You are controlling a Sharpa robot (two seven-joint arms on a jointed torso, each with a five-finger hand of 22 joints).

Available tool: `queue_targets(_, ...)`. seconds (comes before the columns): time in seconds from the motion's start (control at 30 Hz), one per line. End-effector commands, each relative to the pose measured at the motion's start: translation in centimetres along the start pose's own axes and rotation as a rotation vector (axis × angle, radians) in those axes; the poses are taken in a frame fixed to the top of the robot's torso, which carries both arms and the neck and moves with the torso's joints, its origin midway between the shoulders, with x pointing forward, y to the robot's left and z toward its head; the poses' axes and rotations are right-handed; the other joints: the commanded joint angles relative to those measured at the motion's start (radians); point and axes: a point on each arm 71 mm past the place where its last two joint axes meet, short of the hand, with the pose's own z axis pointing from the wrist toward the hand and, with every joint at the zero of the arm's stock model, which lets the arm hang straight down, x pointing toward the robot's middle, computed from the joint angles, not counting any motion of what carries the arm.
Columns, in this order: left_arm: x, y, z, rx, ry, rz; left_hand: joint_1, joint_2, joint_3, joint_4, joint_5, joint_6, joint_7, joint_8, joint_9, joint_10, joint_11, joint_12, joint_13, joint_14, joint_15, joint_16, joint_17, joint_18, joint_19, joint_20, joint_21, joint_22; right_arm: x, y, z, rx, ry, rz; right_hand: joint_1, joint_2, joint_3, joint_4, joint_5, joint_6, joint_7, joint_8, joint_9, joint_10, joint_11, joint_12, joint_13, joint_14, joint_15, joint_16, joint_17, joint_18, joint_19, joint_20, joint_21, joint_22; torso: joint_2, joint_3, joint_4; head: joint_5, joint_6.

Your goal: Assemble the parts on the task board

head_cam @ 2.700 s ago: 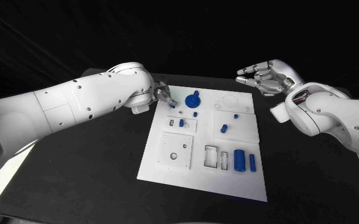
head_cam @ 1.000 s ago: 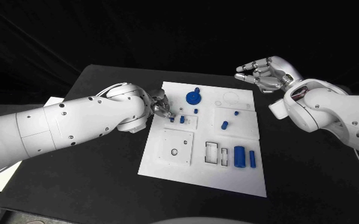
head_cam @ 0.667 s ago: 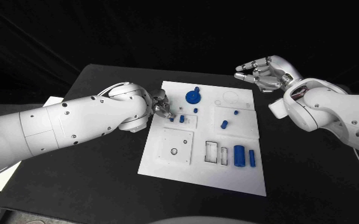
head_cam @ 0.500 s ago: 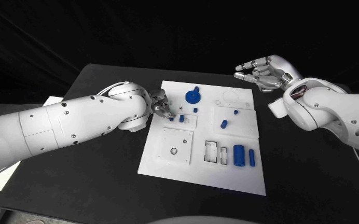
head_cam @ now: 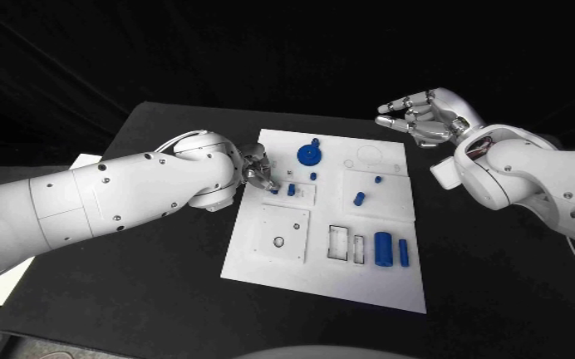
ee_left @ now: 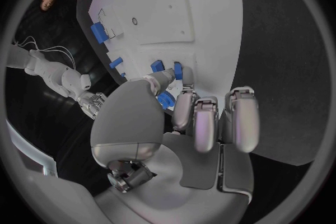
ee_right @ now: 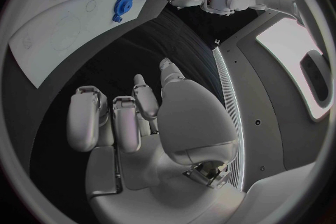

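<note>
The white task board [head_cam: 287, 247] lies mid-table. My left hand [head_cam: 255, 168] reaches over its left edge and pinches a small blue part [head_cam: 273, 190] between thumb and a finger, standing on the board beside a second small blue part [head_cam: 290, 189]. The left wrist view shows the pinched part [ee_left: 178, 70] at the fingertips [ee_left: 186, 75] and its neighbour [ee_left: 158, 65]. A blue gear [head_cam: 309, 156] lies just beyond. My right hand [head_cam: 422, 120] hangs raised past the board's far right corner, fingers loosely curved and apart, holding nothing.
More blue parts sit on the board: small pegs [head_cam: 312, 177] [head_cam: 376, 181], an oblong piece [head_cam: 358, 199], a thick cylinder [head_cam: 384, 248] and a thin one [head_cam: 404, 251] by rectangular slots [head_cam: 338, 243]. A square plate with a hole [head_cam: 281, 233] lies at the near left.
Since the earliest frame my left hand has moved from near the board's far left corner to the small blue parts. Over the last second nothing has visibly moved.
</note>
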Motion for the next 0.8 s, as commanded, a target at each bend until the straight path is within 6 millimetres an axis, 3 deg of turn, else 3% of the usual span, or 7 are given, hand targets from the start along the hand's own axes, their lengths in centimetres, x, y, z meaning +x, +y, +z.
queue_targets(0.03,0.39,0.68,0.13,-0.034,0.027,0.026,0.002,-0.001,0.102,-0.098,0.005,0.013,-0.018,0.003,0.000,0.005,0.000,0.004,0.001,0.103,-0.004,0.003,0.263,-0.010,0.055,-0.007,0.006,0.144,0.15,0.09,0.00,-0.010,0.014,0.002,-0.006,0.005,-0.007,-0.002,0.000,-0.001,0.000,0.004,0.001,-0.001,-0.001,0.000,0.000,0.072,-0.001,-0.005,0.138,0.011,-0.006,0.001,-0.006,-0.001,0.001,-0.0002,0.0000,0.001,-0.001)
queue_targets(0.47,0.50,0.39,0.19,-0.029,0.034,0.025,-0.001,-0.004,0.105,-0.100,0.007,0.016,-0.018,0.005,0.000,0.008,-0.001,0.008,0.006,0.103,-0.005,0.003,0.263,-0.010,0.056,-0.007,0.007,0.146,0.18,0.11,0.02,-0.010,0.015,0.002,-0.006,0.005,-0.007,-0.002,0.000,-0.001,0.000,0.004,0.001,-0.001,-0.001,0.000,0.000,0.072,-0.001,-0.005,0.138,0.011,-0.006,0.001,-0.006,-0.001,0.000,0.0000,-0.0005,-0.001,-0.005)
queue_targets(0.8,0.52,0.32,0.53,-0.036,0.048,0.025,-0.070,-0.033,0.049,-0.072,0.003,0.048,-0.036,0.011,-0.008,0.033,-0.013,0.034,0.041,0.103,-0.014,0.003,0.263,-0.013,0.061,-0.013,0.015,0.159,0.20,0.14,0.00,-0.011,0.015,0.003,-0.006,0.005,-0.007,-0.002,0.000,-0.001,0.000,0.004,0.001,-0.001,-0.001,0.000,0.000,0.072,-0.001,-0.005,0.138,0.011,-0.006,0.001,-0.006,-0.001,0.000,0.0005,-0.0010,0.000,-0.006)
